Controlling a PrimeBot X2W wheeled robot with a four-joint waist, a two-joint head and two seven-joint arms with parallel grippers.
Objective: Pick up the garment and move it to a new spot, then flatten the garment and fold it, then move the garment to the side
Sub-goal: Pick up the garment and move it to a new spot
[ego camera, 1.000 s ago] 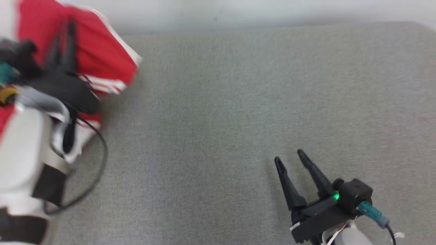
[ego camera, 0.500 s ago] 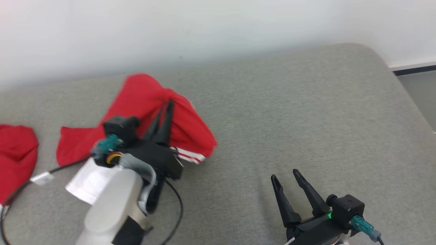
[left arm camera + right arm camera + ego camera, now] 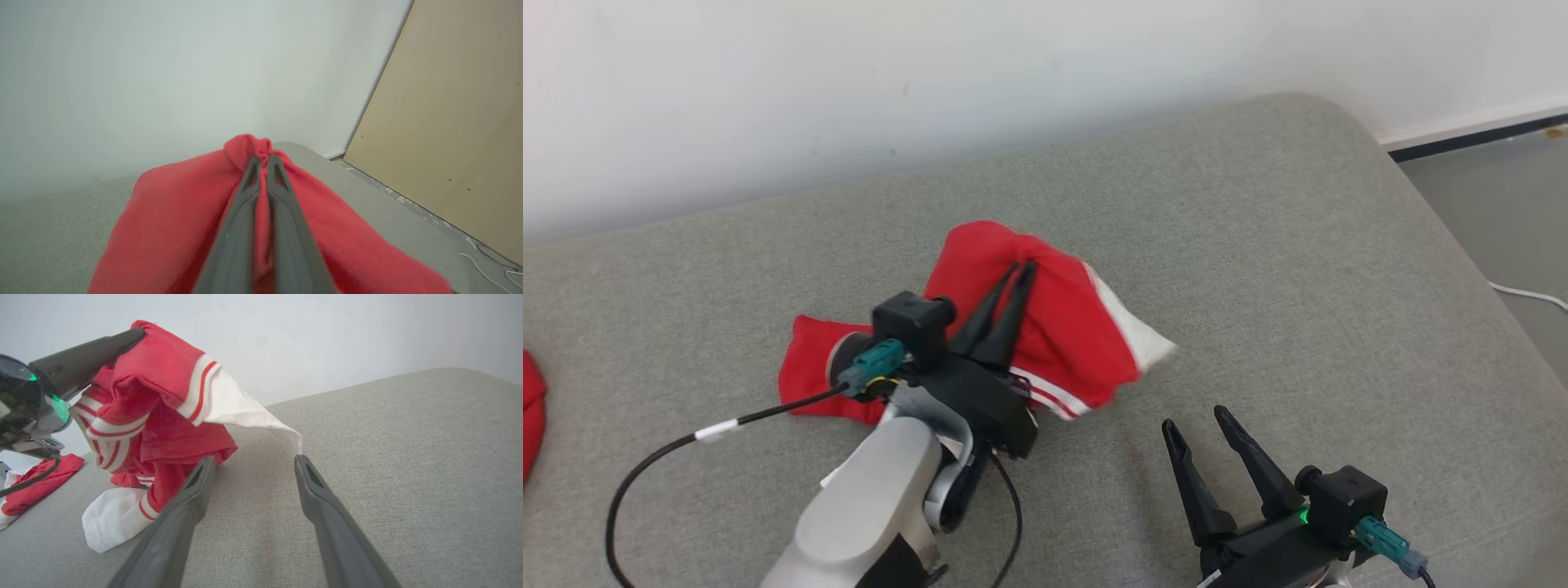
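head view: a broad grey upholstered cushion (image 3: pixel 1258 245) takes up most of the scene. its rounded far right corner meets a pale wall (image 3: pixel 849 82) behind it, with a strip of grey floor (image 3: pixel 1486 204) to the right. in the left wrist view a tan board (image 3: pixel 449 122) stands against that wall, past the cushion's end.

the garment (image 3: pixel 1078 327) is red with a white panel and red-and-white striped bands. it sits about the middle of the cushion, a little left of centre, bunched up and partly lifted. the left gripper (image 3: pixel 1023 267) has its two dark fingers pressed together on a pinch of red cloth at the garment's highest point, and the fabric drapes down from there on both sides of the fingers. in the right wrist view the lower folds and a white end rest on the cushion, while a white corner juts out to the right, clear of the surface.

the right gripper (image 3: pixel 1194 418) is at the near right, low over bare cushion. its fingers are spread wide with nothing between them and point toward the far side. the garment lies to its far left, apart from it.

another red cloth (image 3: pixel 529 408) shows at the left edge of the cushion, well apart from the garment. a black cable (image 3: pixel 645 469) with a white tag runs from the left wrist out over the near left of the cushion. a thin white cord (image 3: pixel 1527 294) lies on the floor at the right.
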